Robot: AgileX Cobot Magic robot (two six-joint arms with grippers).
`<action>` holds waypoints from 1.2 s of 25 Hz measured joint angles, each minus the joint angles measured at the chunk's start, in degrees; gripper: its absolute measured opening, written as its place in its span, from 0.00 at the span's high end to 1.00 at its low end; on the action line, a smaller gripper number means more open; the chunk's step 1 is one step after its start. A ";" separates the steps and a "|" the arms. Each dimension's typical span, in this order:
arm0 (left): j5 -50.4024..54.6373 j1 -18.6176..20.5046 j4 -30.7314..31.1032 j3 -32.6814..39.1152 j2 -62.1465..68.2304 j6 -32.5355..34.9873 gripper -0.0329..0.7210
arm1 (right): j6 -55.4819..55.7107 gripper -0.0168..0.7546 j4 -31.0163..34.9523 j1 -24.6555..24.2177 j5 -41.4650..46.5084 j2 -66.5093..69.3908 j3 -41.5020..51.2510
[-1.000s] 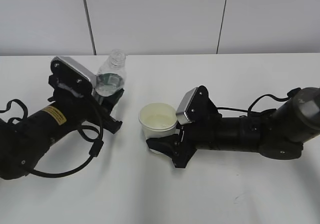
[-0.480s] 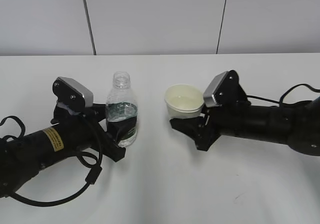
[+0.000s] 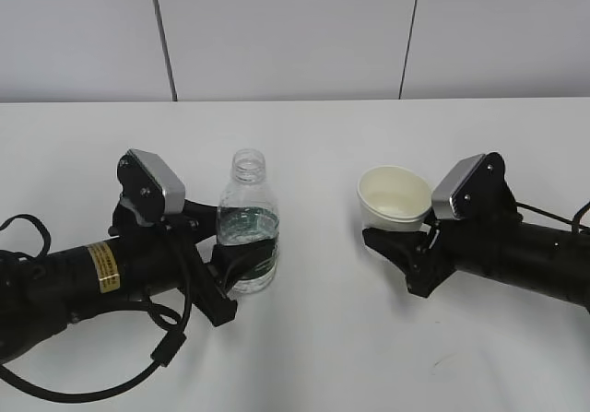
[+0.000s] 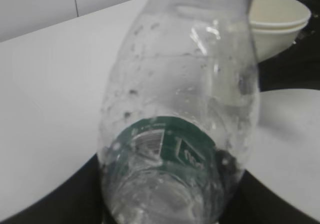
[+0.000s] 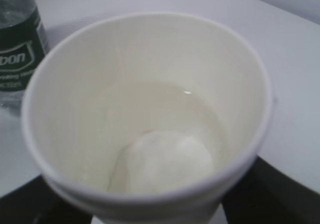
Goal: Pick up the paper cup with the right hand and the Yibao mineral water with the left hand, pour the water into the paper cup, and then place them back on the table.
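The clear Yibao bottle (image 3: 247, 223) with its dark green label stands upright, uncapped, left of centre on the white table (image 3: 313, 145). My left gripper (image 3: 230, 278) is shut on the bottle's lower body; in the left wrist view the bottle (image 4: 180, 108) fills the frame between the black fingers (image 4: 65, 204). The off-white paper cup (image 3: 395, 197) is upright at right of centre and holds water. My right gripper (image 3: 401, 255) is shut on the cup's lower part. In the right wrist view the cup (image 5: 150, 108) fills the frame, the bottle (image 5: 17, 48) beyond it.
A grey panelled wall (image 3: 295, 34) rises behind the table's far edge. The left arm's cable (image 3: 157, 338) loops over the table near the front left. The paper cup also shows in the left wrist view (image 4: 277, 18) behind the bottle.
Both arms have moved to the right, the left one also lower. The bottle went from tilted to upright and down toward the table. The cup moved right, away from the bottle.
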 joint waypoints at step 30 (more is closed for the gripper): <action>-1.66 0.07 -6.20 -0.24 3.93 -0.39 0.16 | -4.65 0.30 5.81 0.00 -6.10 7.17 0.28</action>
